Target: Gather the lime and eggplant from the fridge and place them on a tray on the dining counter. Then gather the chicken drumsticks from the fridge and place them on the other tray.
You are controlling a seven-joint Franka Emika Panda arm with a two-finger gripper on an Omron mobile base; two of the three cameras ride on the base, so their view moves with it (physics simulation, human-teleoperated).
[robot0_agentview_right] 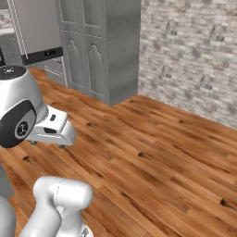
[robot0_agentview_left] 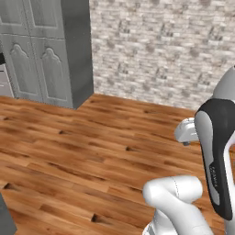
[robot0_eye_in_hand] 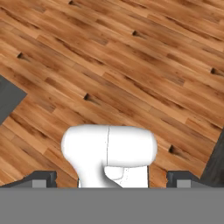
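My gripper [robot0_eye_in_hand: 111,178] points down at bare wooden floor, its two dark fingertips [robot0_eye_in_hand: 43,177] far apart with nothing held between them. In the base views the white hand hangs in front of the arm, above the floor [robot0_agentview_left: 186,143] [robot0_agentview_right: 47,144]. The lime, eggplant, chicken drumsticks, trays and dining counter are out of view. I cannot tell whether the steel-fronted appliance [robot0_agentview_right: 34,32] at the far left is the fridge.
A tall grey panelled cabinet [robot0_agentview_left: 46,50] [robot0_agentview_right: 99,46] stands against the brick wall [robot0_agentview_left: 160,46]. Wooden floor [robot0_agentview_left: 82,147] stretches open between me and them. A dark grey corner [robot0_eye_in_hand: 8,98] shows at the left of the hand view.
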